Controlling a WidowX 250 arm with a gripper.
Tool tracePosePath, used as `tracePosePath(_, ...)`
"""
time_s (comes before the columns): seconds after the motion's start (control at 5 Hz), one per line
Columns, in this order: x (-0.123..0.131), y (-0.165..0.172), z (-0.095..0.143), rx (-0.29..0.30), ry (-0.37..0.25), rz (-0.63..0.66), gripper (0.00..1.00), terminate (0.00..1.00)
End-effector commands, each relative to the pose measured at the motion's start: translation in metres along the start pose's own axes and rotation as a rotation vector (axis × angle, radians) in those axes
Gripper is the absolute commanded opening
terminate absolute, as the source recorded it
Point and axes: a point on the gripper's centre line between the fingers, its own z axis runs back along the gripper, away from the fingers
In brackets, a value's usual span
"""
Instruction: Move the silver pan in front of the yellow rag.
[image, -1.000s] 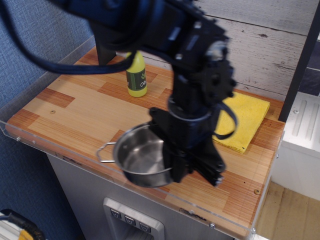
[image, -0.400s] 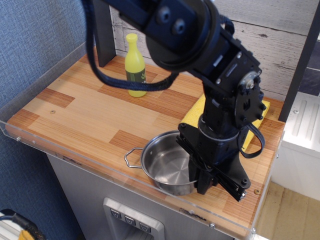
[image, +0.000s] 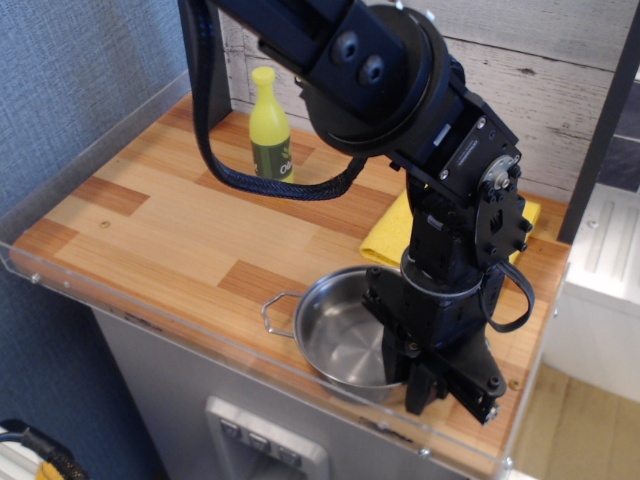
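A striped wooden surface (image: 170, 225) fills the view, fenced by a low clear plastic lip, with pale plank panelling behind it and blue wall to one side.

The main risk, as I judge it, is the near edge. The silver pan (image: 345, 338) sits just beside the claw (image: 420, 365), on the side away from the white cabinet, and its front curve lies close to the plastic lip. If it were let go tilted, or dragged any further toward the camera, it could ride up on the lip or tip over it. A second risk is the grip itself: the claw appears to hold only a thin section of rim, so the pan may pivot around that one point, and its free wire handle, sticking out on the far side from the claw, could swing. The dark cable (image: 215, 165) looping down from the arm hangs over the surface behind the claw and could catch on the yellow bottle (image: 270, 138) standing well beyond it by the panelling.

The claw looks clamped on the pan's rim at the side nearest the white cabinet, its dark fingers pressed nearly together, though the arm's own bulk hides the exact contact. Whether the pan's base rests fully on the surface cannot be told.

The yellow rag (image: 385, 232) lies flat just behind the claw, mostly hidden by the arm, with the pan directly on its camera side.
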Motion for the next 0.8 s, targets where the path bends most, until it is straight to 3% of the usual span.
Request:
tracePosePath(0.0, 0.002, 0.012, 0.036, 0.002, -0.066, 0.053, 1.0, 0.0)
tracePosePath(0.4, -0.014, 0.047, 0.076, 0.026, -0.083, 0.152, 1.0, 0.0)
tracePosePath(0.6, -0.027, 0.091, 0.094, 0.072, -0.058, 0.234, 1.0, 0.0)
